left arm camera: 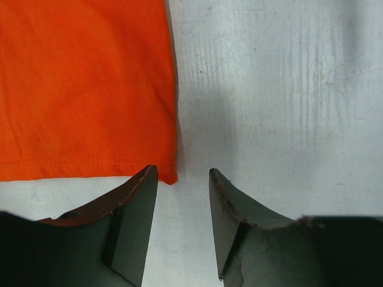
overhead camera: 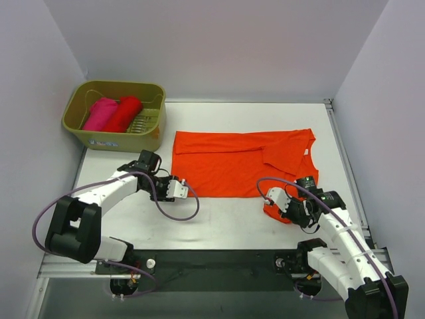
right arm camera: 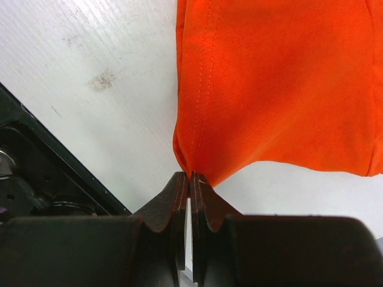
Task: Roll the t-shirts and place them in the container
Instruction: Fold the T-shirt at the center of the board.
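Top external: right gripper [right arm camera: 190, 174] is clamping the orange-red t-shirt [overhead camera: 232, 166] by its near corner, readying the roll. Left gripper [left arm camera: 182, 170], jaws apart at its hem corner, is probably needing to close first.

Orange-red t-shirt [overhead camera: 232, 166]: spread flat across the mid tabletop [overhead camera: 219, 216], lying sideways, stitched hem at left, neckline at right. Some cloth is folded in over the body at upper right. The near right corner is bunched, pinched in the closed right pincer [right arm camera: 190, 179]. The near left hem corner lies flat.

Deeper red t-shirt [overhead camera: 125, 114] and magenta t-shirt [overhead camera: 99, 114]: both rolled, side by side, touching, inside the olive-green basket [overhead camera: 113, 141], far left.
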Robot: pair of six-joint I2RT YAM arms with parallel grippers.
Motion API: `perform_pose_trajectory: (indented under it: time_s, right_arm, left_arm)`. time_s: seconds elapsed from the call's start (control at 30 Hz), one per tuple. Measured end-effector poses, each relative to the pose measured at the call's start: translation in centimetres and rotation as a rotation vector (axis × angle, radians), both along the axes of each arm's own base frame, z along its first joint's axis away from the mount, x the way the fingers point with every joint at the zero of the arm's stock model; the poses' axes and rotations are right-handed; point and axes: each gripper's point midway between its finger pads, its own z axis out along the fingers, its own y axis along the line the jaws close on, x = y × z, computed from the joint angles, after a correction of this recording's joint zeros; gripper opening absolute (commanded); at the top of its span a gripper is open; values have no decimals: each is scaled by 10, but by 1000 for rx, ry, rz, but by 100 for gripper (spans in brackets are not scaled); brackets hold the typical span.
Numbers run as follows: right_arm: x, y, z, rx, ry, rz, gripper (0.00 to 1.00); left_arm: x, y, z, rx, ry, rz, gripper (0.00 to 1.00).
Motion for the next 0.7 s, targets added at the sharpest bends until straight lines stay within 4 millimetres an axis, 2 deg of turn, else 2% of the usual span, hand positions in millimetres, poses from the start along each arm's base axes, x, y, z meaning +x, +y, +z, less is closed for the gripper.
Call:
perform_pose_trajectory:
  time_s: [0.27, 0.3, 0.37, 0.4, 0.5, 0.7]
  right_arm:
    - [10, 1, 6, 2, -21, -17, 0]
    - [10, 2, 6, 3, -22, -19, 0]
    - [10, 2, 6, 4, -21, -23, 0]
    - [10, 2, 6, 5, -21, -25, 0]
    - [10, 1, 6, 4, -22, -34, 0]
    - [12, -3, 11, 11, -52, -82, 0]
  left_arm:
    - [8, 7, -19, 66, -6, -20, 45]
    - [10, 8, -20, 70, -13, -20, 34]
    - [16, 9, -21, 81, -34, -15, 24]
    - [18, 10, -22, 88, -40, -11, 14]
    - [22, 11, -26, 101, -45, -6, 2]
    - [23, 13, -25, 107, -53, -1, 0]
